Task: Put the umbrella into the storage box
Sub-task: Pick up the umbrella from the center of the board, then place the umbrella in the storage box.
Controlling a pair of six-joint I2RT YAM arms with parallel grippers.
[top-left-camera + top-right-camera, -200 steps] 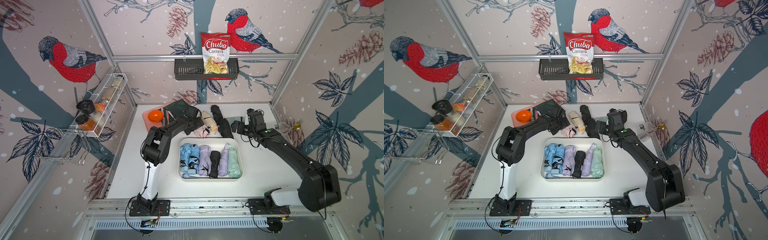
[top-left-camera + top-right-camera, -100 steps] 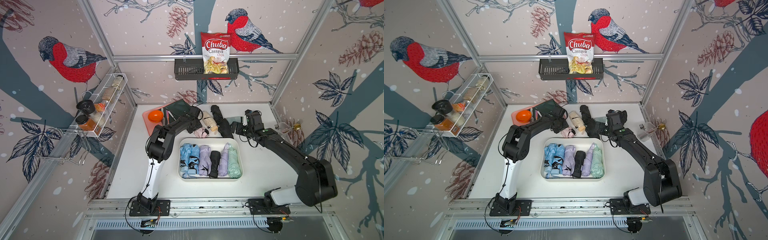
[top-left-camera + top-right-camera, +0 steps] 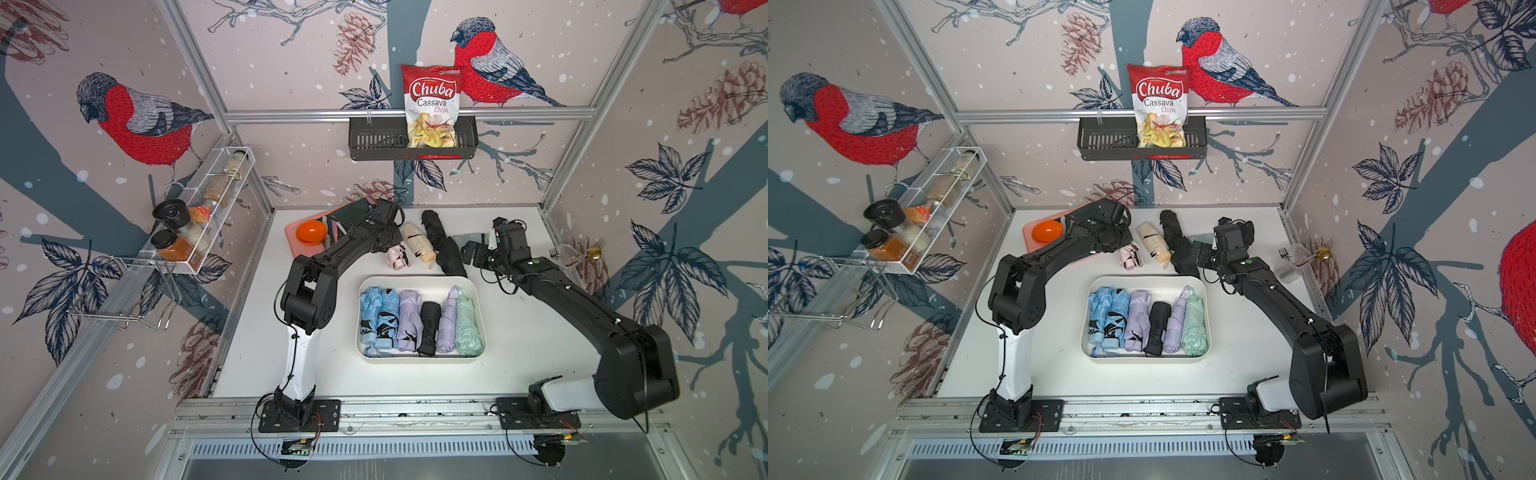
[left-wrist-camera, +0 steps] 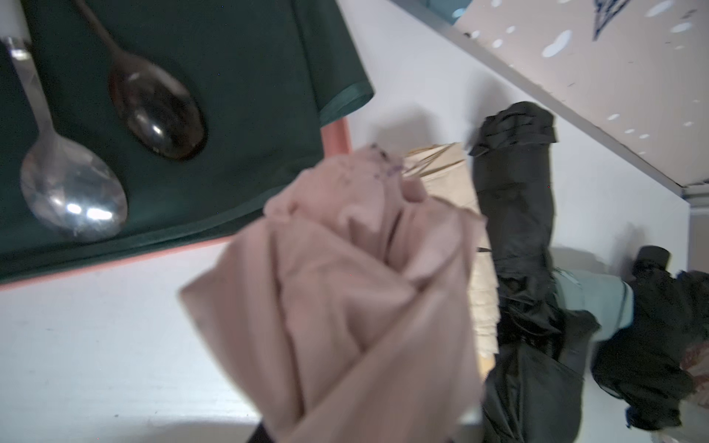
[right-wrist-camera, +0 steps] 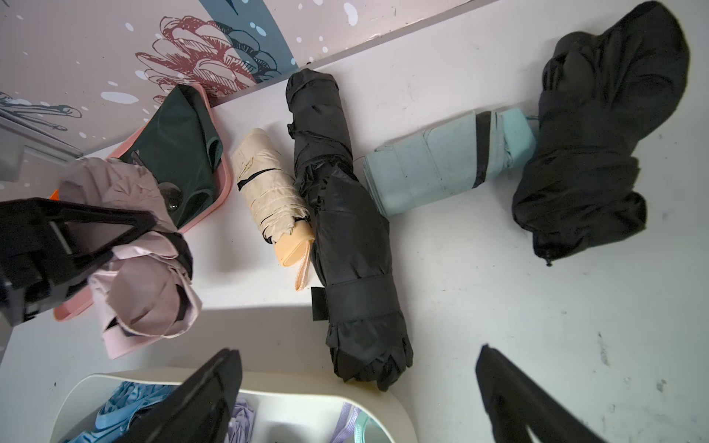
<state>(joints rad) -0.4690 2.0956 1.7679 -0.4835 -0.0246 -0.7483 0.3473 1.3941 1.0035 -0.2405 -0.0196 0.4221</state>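
My left gripper is shut on a folded pink umbrella behind the storage box, beside the pink tray's edge. The right wrist view shows the left gripper's black fingers clamped across the pink umbrella. Pink fabric fills the left wrist view and hides the jaws. The off-white storage box holds several folded umbrellas side by side. My right gripper stands open and empty just right of a long black umbrella, above the umbrella's near end.
A cream umbrella, a light blue one and a black bundle lie at the back. The pink tray carries an orange bowl, green cloth and spoons. A clear cutlery holder stands far right.
My left gripper has closed from wide open onto the pink umbrella. The right gripper has stayed open and has barely shifted.
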